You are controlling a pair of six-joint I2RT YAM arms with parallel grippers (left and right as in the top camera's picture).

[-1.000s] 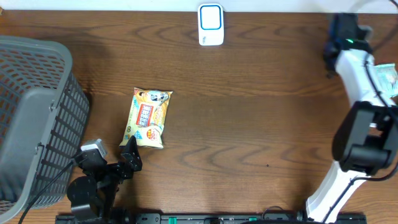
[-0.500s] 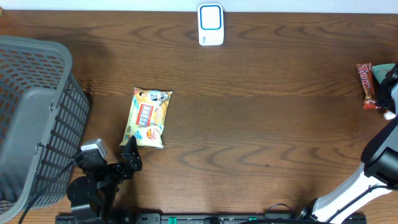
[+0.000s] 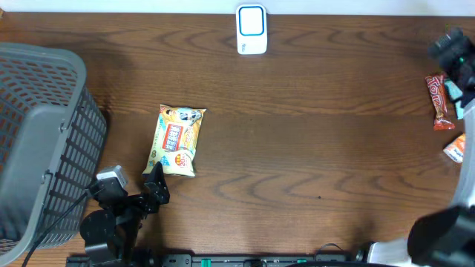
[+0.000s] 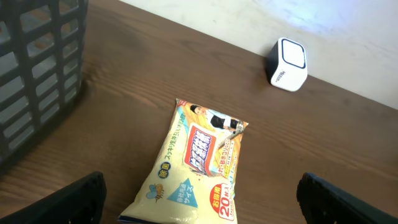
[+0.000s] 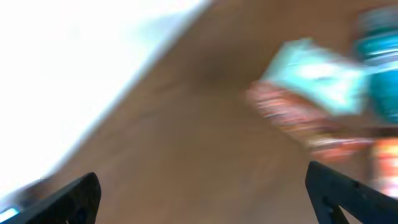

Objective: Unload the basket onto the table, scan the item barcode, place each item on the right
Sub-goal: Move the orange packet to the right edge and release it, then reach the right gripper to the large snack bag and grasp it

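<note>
- right wrist view: badly smeared. a teal shape (image 5: 314, 78), a reddish shape (image 5: 292, 118) and the brown table (image 5: 180, 168) can be made out, none sharply.
- right arm (image 3: 454, 55): reaches up the far right edge of the overhead view and is cut off by it.
- snack bar (image 3: 440, 101) and small orange packet (image 3: 454, 149): far right of the table, the orange one partly covered by the right arm.
- basket (image 3: 37, 141): at the left, running out of frame.
- snack packet (image 3: 178, 139): flat, printed face up, left of the table's middle and right of the basket. no barcode can be seen.
- scanner (image 3: 251, 30): at the far edge, well apart from the snack packet.
- left gripper (image 3: 154, 185): low at the near edge, just near of the snack packet and facing it. jaws wide apart, holding nothing.
- right gripper (image 5: 205, 199): its tips sit at opposite lower corners of its own view, spread wide, gripping nothing.
- overhead only: the right-side goods in focus. left wrist only: the snack packet's print close up.
</note>
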